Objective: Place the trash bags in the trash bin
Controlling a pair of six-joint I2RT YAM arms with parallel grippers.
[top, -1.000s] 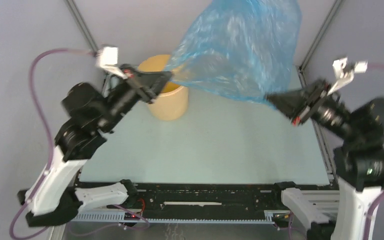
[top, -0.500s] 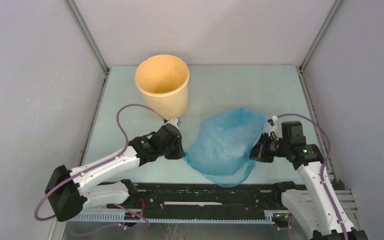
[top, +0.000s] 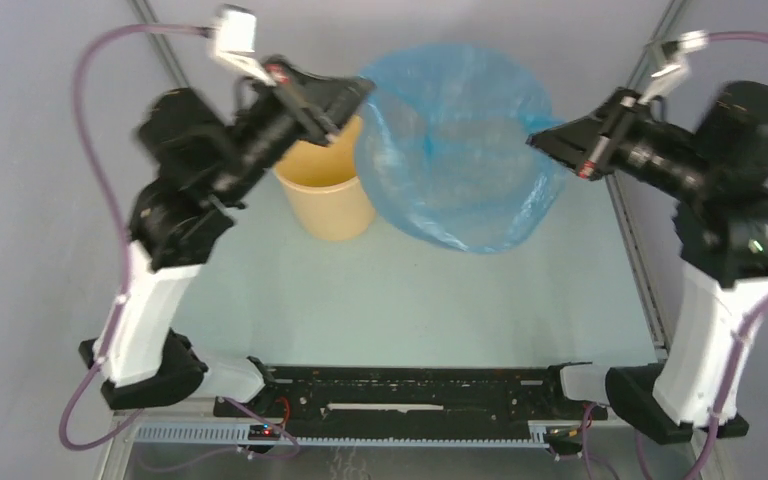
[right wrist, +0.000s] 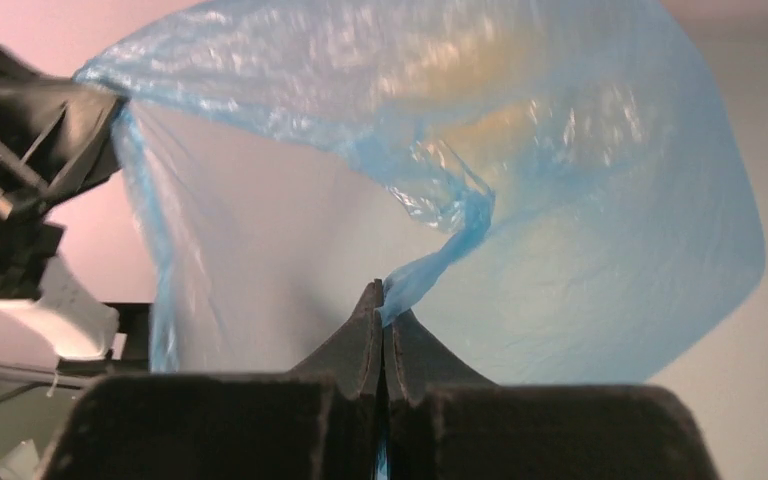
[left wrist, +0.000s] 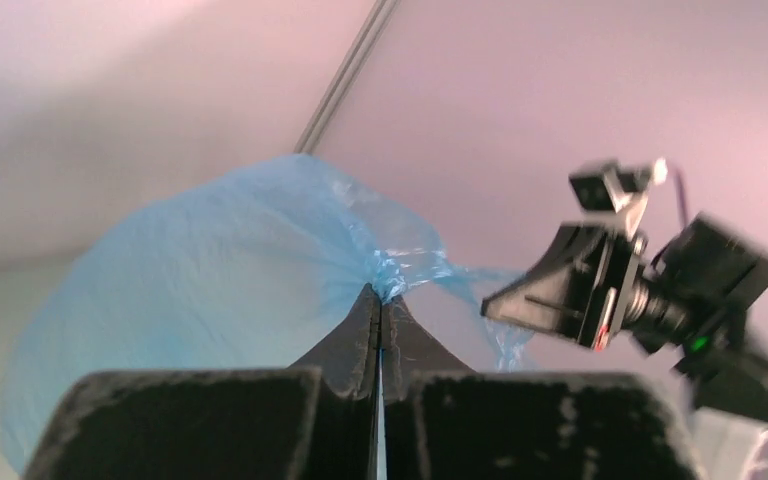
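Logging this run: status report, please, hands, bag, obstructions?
Left hand, right hand both shut on trash bag. Bag spread aloft beside trash bin, not in. No obstacle seen.

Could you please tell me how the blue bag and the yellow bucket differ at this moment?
The bag is see-through blue and wrinkled; the bucket is solid pale yellow and smooth. The bag hangs in the air, pinched by the left claw and right claw; the bucket stands upright on the table. Seen from above, the spread bag looks wider than the bucket.
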